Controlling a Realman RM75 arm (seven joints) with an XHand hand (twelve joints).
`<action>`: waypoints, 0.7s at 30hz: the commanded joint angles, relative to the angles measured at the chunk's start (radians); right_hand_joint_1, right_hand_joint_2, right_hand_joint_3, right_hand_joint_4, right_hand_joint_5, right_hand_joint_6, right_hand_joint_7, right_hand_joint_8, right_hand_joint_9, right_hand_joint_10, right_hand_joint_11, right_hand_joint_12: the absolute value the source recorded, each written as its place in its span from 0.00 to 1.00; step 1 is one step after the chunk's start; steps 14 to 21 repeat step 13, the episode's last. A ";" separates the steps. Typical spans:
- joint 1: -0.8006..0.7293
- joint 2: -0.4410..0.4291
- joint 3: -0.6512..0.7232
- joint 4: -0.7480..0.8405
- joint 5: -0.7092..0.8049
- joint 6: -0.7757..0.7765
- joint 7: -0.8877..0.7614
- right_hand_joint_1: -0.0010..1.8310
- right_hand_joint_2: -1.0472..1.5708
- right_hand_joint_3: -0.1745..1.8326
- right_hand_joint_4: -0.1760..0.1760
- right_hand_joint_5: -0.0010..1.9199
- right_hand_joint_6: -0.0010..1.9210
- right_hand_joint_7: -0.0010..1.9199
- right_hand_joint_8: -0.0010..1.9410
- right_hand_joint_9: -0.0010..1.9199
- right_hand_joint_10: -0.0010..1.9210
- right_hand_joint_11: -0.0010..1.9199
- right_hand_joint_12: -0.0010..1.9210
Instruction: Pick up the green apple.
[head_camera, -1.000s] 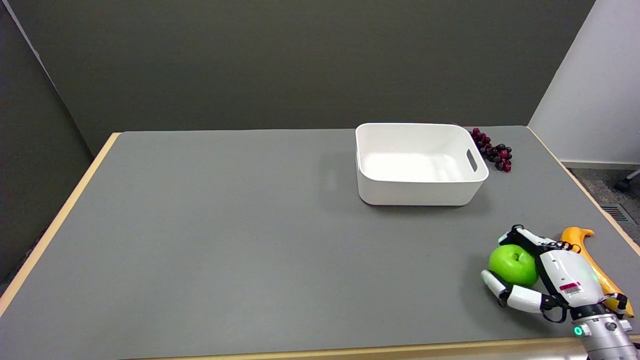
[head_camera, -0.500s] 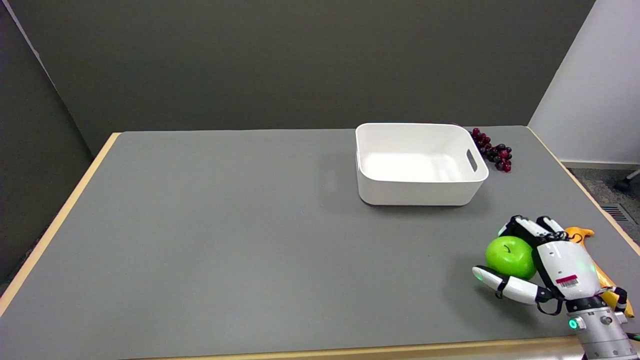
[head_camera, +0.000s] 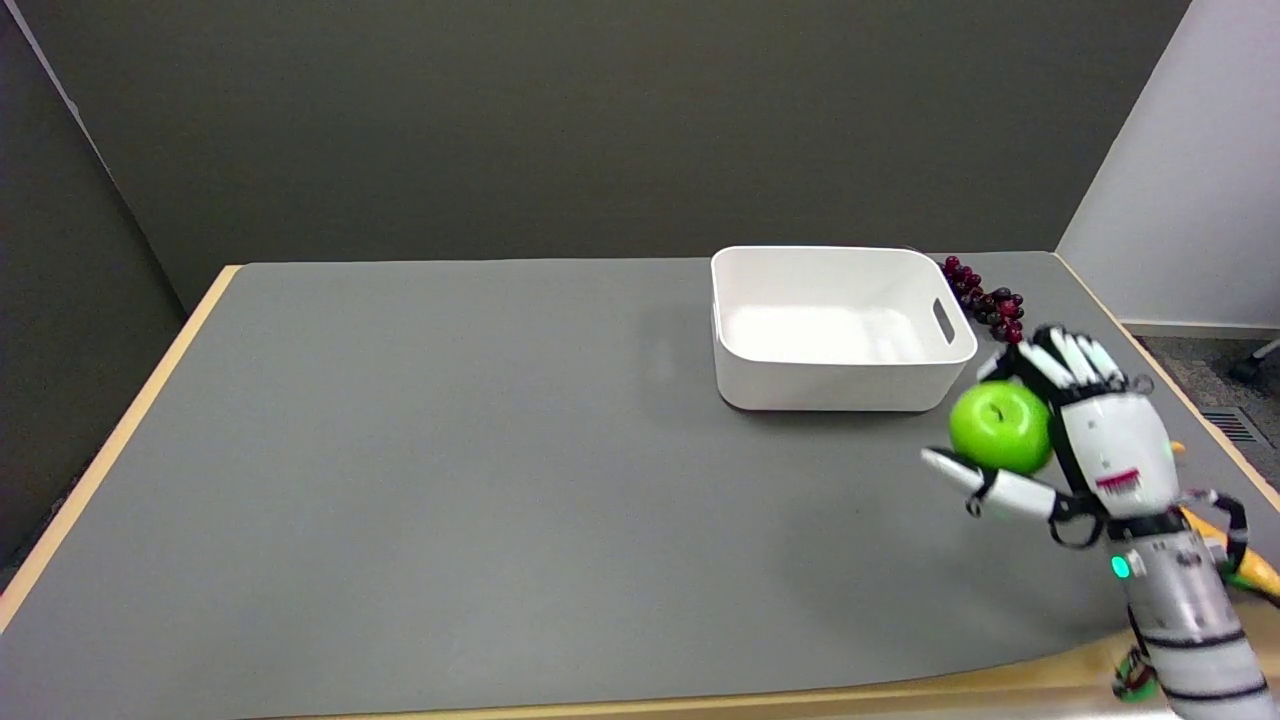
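Observation:
The green apple (head_camera: 998, 427) is raised above the grey table (head_camera: 450, 450), in front of the white bin's near right corner. My right hand (head_camera: 1075, 430) grips it from the right, fingers curled over its top and far side, thumb under its near side. The hand and wrist look slightly blurred. The arm comes up from the lower right corner.
A white bin (head_camera: 838, 325) with nothing in it stands at the back right. Dark red grapes (head_camera: 985, 300) lie just right of it. A yellow banana (head_camera: 1225, 555) lies near the right edge, mostly hidden behind my wrist.
My right hand has lifted the apple off the table, up and slightly toward the bin. The banana behind it is now more hidden by the wrist.

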 joint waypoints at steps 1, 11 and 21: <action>0.283 0.090 0.038 0.297 -0.002 -0.303 -0.199 0.56 0.82 0.27 0.23 0.37 0.77 0.09 1.00 0.39 1.00 0.14 1.00; 0.666 -0.006 -0.035 0.143 0.007 -0.639 -0.224 0.55 0.82 0.27 0.25 0.36 0.77 0.06 1.00 0.36 1.00 0.13 1.00; 0.743 -0.008 -0.089 0.065 0.026 -0.679 -0.222 0.55 0.83 0.27 0.28 0.36 0.78 0.06 1.00 0.36 1.00 0.13 1.00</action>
